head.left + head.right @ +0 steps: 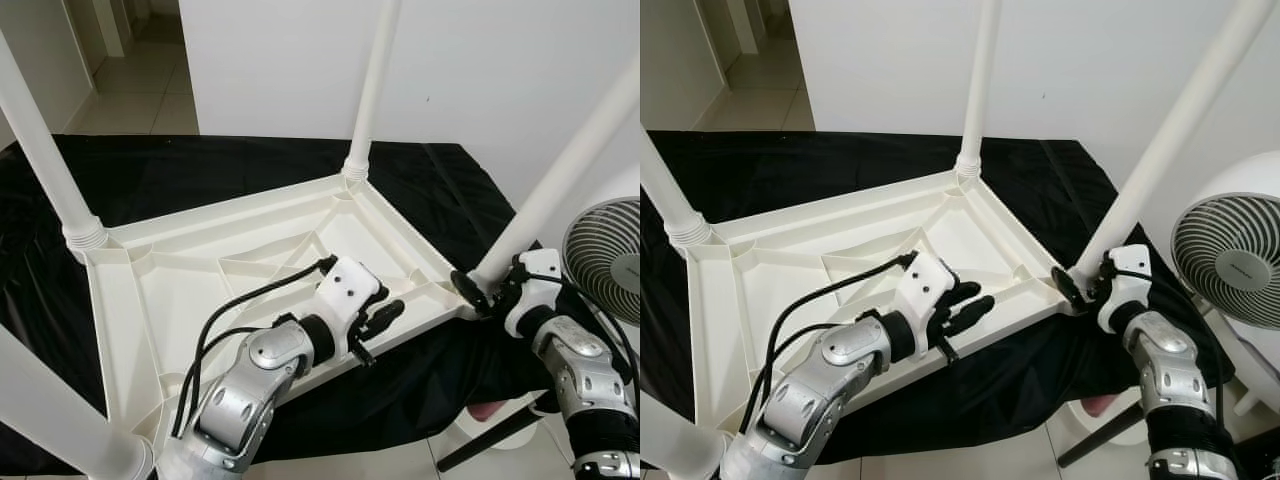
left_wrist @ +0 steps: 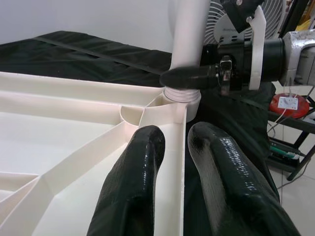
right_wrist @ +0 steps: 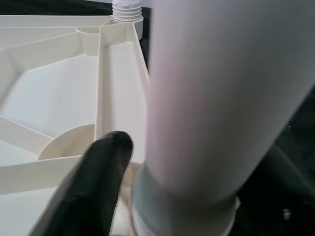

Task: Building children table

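Observation:
A white plastic children's table top (image 1: pixel 200 280) lies upside down on a black cloth, with white legs standing up from its corners. My left gripper (image 1: pixel 378 325) straddles the near rim (image 2: pixel 179 147), one black finger (image 2: pixel 135 187) on each side of the rim wall, open, not gripping it. My right gripper (image 1: pixel 480 295) is at the near right corner, open around the base of that corner's leg (image 1: pixel 570 165). In the right wrist view one finger (image 3: pixel 98 167) stands beside the leg (image 3: pixel 211 98), and the other finger is hidden behind the leg.
A white fan (image 1: pixel 605 260) stands close on the right, beside my right arm. Other legs rise at the far left (image 1: pixel 45 150), far middle (image 1: pixel 372 90) and near left (image 1: pixel 50 400). A white wall is behind, and a doorway opens at the upper left.

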